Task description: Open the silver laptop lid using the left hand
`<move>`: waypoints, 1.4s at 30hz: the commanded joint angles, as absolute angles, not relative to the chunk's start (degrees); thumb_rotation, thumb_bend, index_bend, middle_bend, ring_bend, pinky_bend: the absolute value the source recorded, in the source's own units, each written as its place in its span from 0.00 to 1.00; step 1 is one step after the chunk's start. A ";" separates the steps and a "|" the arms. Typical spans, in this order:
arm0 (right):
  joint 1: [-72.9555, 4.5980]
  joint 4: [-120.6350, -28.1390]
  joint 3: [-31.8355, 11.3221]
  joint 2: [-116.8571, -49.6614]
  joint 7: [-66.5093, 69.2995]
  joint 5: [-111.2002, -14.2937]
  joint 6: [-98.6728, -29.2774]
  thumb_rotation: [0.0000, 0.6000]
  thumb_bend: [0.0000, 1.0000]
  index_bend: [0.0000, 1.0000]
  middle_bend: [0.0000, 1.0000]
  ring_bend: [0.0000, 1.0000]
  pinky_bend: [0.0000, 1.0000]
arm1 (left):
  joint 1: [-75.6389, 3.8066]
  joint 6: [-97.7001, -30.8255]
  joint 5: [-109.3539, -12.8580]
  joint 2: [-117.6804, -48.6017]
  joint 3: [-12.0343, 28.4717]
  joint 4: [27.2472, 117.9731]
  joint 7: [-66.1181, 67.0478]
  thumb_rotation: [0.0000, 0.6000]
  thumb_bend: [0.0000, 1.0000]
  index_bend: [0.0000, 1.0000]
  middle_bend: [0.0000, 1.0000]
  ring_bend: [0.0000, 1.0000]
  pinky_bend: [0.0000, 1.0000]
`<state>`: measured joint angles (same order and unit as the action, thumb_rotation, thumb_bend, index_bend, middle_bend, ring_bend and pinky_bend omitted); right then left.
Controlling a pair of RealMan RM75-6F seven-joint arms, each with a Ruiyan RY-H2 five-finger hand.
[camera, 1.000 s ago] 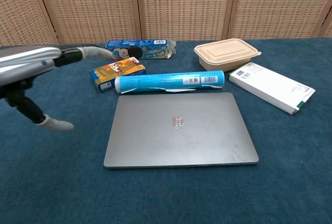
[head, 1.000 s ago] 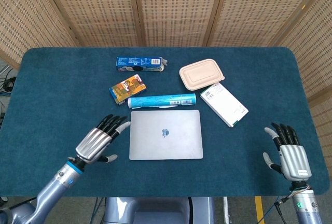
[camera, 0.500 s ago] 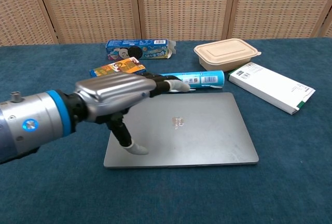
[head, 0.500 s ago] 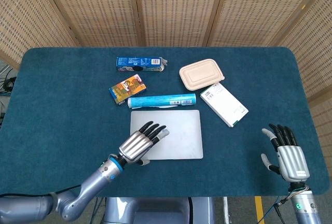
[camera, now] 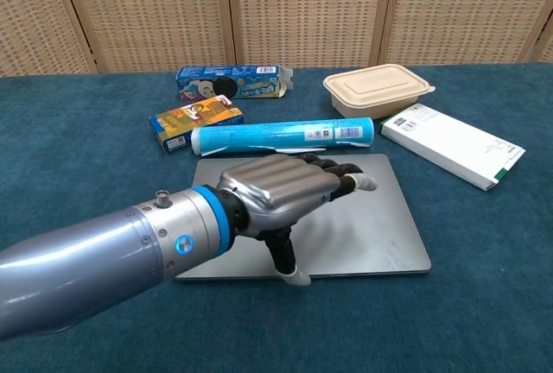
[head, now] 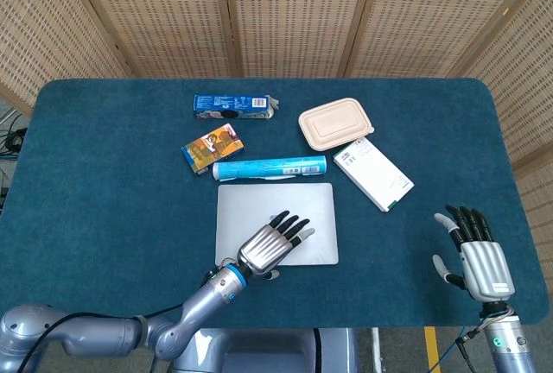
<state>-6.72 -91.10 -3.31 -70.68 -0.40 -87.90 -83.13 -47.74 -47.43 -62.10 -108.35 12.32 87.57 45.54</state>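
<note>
The silver laptop (head: 259, 209) (camera: 380, 226) lies shut and flat in the middle of the blue table. My left hand (head: 275, 242) (camera: 285, 192) hovers palm-down over the lid's front half, fingers stretched out and apart, holding nothing. Its thumb (camera: 289, 265) hangs down at the laptop's front edge; I cannot tell whether it touches. The hand hides the lid's logo in both views. My right hand (head: 478, 252) stays open at the table's near right corner, well away from the laptop.
Right behind the laptop lies a light blue tube (head: 270, 167) (camera: 283, 137). Further back are an orange snack box (head: 212, 148), a blue cookie pack (head: 235, 105), a beige lidded container (head: 335, 123) and a white flat box (head: 373, 174) to the right.
My left hand has swept from the laptop's left side rightward, now over the lid's front middle with the thumb at the front edge. The laptop and right hand have barely moved.
</note>
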 commanded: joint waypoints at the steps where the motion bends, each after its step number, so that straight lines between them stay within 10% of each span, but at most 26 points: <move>1: -6.71 -90.98 -3.27 -70.66 -0.25 -87.87 -83.09 1.00 0.38 0.17 0.10 0.00 0.00 | -48.71 -48.12 -60.84 -109.56 12.41 86.37 46.43 1.00 0.16 0.05 0.00 0.00 0.00; 42: -7.22 -89.86 -3.41 -70.61 0.23 -86.35 -81.89 1.00 0.39 0.17 0.10 0.00 0.00 | -54.46 -51.06 -56.70 -113.81 9.79 77.36 44.51 1.00 0.23 0.05 0.00 0.00 0.00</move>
<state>-7.22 -89.86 -3.41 -70.61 0.23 -86.34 -81.89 -54.43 -51.04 -56.66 -113.83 9.83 77.39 44.56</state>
